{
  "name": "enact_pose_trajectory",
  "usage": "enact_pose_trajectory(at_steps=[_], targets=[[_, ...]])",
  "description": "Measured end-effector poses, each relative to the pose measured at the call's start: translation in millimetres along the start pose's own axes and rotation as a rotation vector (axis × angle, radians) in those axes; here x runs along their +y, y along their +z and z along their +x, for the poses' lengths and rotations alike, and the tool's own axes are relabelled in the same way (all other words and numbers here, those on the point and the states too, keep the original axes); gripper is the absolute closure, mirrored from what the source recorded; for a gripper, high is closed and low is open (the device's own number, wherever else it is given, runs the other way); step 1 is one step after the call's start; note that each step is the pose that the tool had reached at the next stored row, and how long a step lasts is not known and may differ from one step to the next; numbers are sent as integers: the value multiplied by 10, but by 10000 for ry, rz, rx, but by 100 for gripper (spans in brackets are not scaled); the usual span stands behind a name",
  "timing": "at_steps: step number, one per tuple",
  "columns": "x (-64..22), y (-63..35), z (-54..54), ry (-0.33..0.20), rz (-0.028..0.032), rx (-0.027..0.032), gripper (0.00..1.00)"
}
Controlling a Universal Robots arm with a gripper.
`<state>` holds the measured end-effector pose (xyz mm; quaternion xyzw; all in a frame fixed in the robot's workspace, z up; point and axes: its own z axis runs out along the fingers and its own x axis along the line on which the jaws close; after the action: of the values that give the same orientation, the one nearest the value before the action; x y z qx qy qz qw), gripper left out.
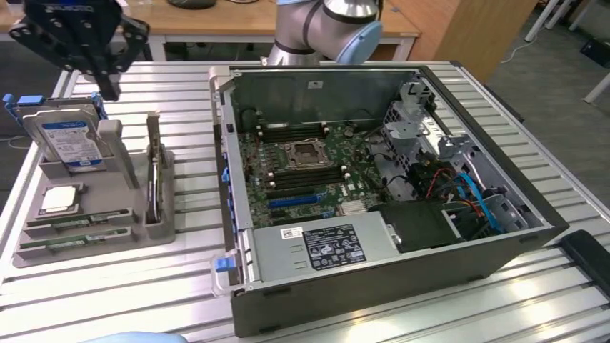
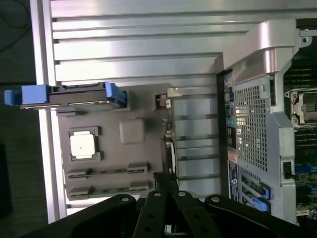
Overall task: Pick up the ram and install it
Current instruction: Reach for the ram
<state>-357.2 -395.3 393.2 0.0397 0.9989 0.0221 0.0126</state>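
Note:
Two ram sticks, thin green boards, lie in slots at the near end of a grey tray (image 1: 143,214) on the exterior view's left: one ram stick (image 1: 78,223) and a second (image 1: 74,241) just in front of it. From the wrist camera they appear edge-on as ram (image 2: 109,171) and a second stick (image 2: 106,188). My black gripper (image 1: 108,91) hangs high above the tray's far end, well away from the sticks. Its fingers (image 2: 166,184) are shut together with nothing between them.
The tray also holds an upright hard drive (image 1: 67,139) with a blue-white label and a square silver processor (image 1: 59,199). An open computer case (image 1: 381,300) lies to the exterior view's right, motherboard exposed, with a processor socket (image 1: 305,152) between black memory slots (image 1: 297,179).

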Motion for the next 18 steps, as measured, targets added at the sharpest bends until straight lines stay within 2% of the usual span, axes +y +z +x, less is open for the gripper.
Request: enact_pose_trajectory(at_steps=[15, 18], targets=[[-40, -18, 678, -2, 0, 0, 90], [-45, -20, 748, 0, 0, 1, 90]])
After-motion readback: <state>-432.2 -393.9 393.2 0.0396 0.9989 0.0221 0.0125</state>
